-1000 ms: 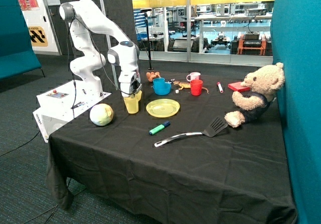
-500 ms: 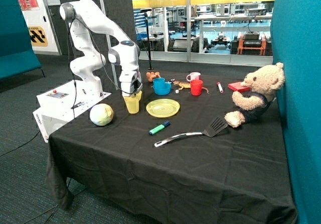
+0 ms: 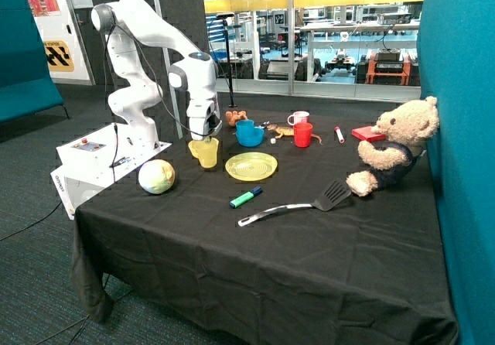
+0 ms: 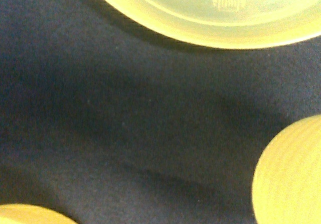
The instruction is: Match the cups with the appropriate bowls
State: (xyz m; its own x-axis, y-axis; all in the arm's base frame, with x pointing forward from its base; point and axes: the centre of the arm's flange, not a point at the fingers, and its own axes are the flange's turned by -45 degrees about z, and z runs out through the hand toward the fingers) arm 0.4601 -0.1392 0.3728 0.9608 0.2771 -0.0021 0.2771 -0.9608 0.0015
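My gripper (image 3: 204,134) is shut on the rim of the yellow cup (image 3: 208,155), which hangs just above the black cloth between the pale round ball (image 3: 157,176) and the yellow plate (image 3: 250,165). A yellow edge beside the cup, on the arm's side, looks like the yellow bowl (image 3: 192,148); most of it is hidden by the cup. Further back, the blue cup (image 3: 247,124) stands inside the blue bowl (image 3: 250,137). The wrist view shows black cloth, a broad yellow rim (image 4: 210,18) and two other yellow shapes, but not my fingers.
Right of the blue bowl are a red mug (image 3: 303,134), a white mug with a pink rim (image 3: 298,117) and small toys. A green marker (image 3: 246,198) and a spatula (image 3: 298,204) lie nearer the front. A teddy bear (image 3: 394,148) sits at the far side.
The gripper has risen and shifted slightly toward the back of the table, carrying the yellow cup up off the cloth. A yellow edge beside the cup has come into view.
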